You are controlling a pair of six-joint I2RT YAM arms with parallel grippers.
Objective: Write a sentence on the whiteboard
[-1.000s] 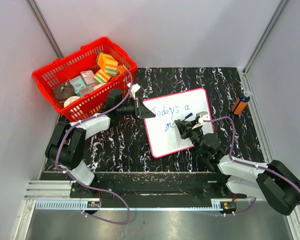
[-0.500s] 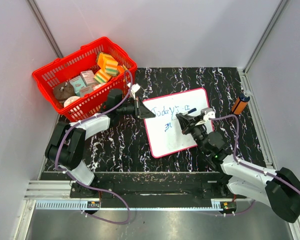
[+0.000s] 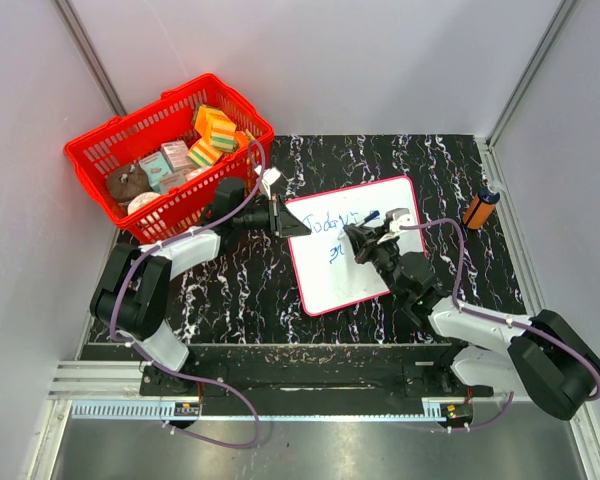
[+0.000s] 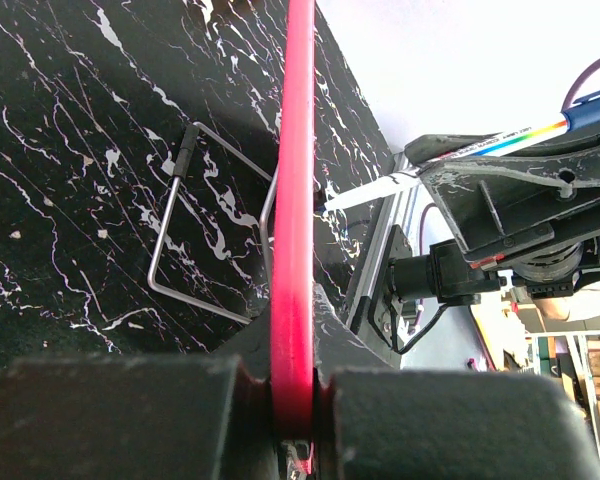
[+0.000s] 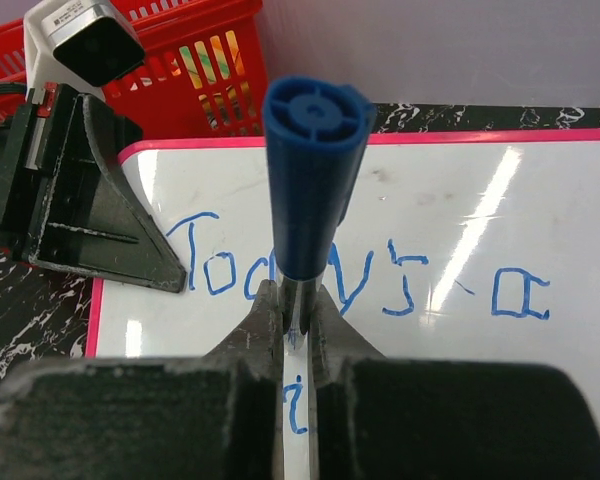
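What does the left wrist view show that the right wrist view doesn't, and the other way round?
Only the left wrist view shows the whiteboard edge-on, its rim clamped between the left fingers, with a wire loop beside it. Only the right wrist view shows the blue writing on the board's face and the red basket. Both views show the whiteboard and the marker held in the right fingers.

White-and-black jointed arms (image 3: 185,245), purple cables (image 3: 218,443), black left tool (image 3: 292,222), black right tool (image 3: 354,238)
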